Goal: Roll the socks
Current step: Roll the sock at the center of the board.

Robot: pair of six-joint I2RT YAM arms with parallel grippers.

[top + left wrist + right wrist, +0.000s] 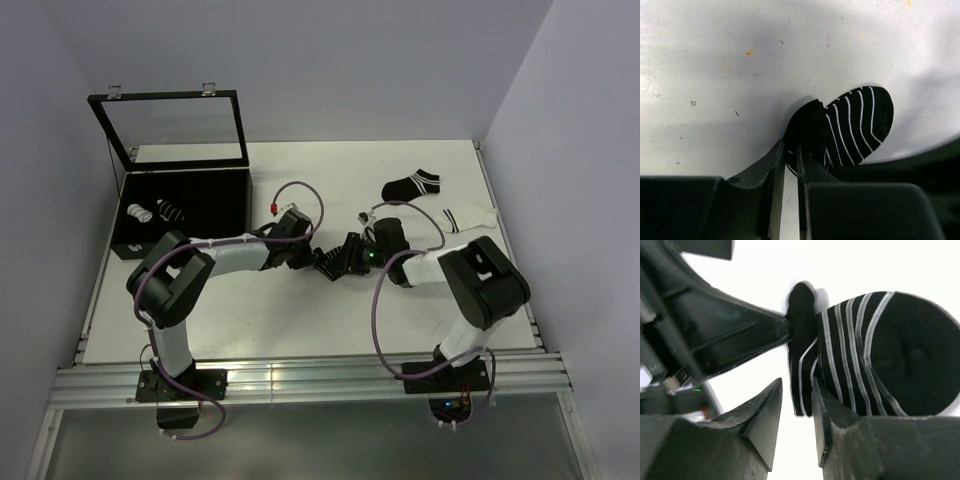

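Note:
A black sock with thin white stripes lies partly rolled on the white table at its middle, between both grippers. My left gripper is shut on the sock's bunched black edge, with fabric pinched between its tips. In the right wrist view the same sock fills the right side, and the left gripper's finger holds its folded end. My right gripper stands open with the sock's striped edge hanging loose between its tips. In the top view the two grippers meet nose to nose.
A black box with its clear lid raised stands at the back left, with two rolled socks inside. A flat black sock and a flat white sock lie at the back right.

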